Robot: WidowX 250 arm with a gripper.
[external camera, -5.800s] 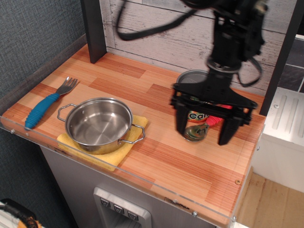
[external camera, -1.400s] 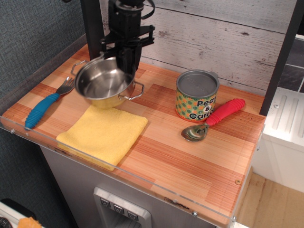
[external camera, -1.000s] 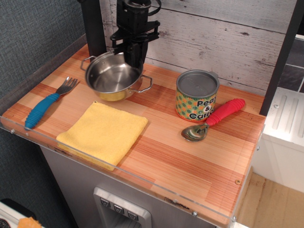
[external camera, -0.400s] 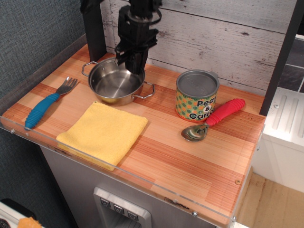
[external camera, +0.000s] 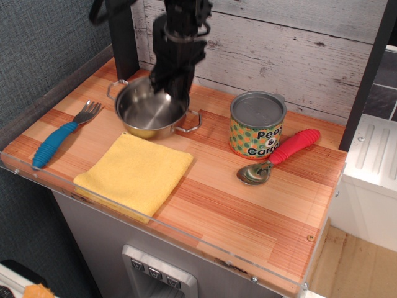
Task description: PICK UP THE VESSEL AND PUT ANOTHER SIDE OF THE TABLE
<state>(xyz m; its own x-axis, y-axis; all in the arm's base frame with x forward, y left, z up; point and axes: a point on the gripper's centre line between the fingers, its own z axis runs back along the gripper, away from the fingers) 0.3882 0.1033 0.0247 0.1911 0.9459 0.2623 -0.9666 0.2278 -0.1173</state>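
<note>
Gripper [external camera: 169, 87] hangs right over the vessel's [external camera: 149, 114] back rim; we honestly can't tell if it's clamped or let go. The pot sits at the table's [external camera: 248, 223] 11 o'clock corner, yellow cloth [external camera: 135, 173] at its 6, dotted can [external camera: 257, 125] at its 3.

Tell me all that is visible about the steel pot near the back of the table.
The vessel is a small, shallow, round pot of shiny steel with two wire loop handles and nothing visible inside. It sits upright on the table, behind the yellow cloth and left of the can. The gripper is at its rear rim; whether it grips there is unclear.
</note>
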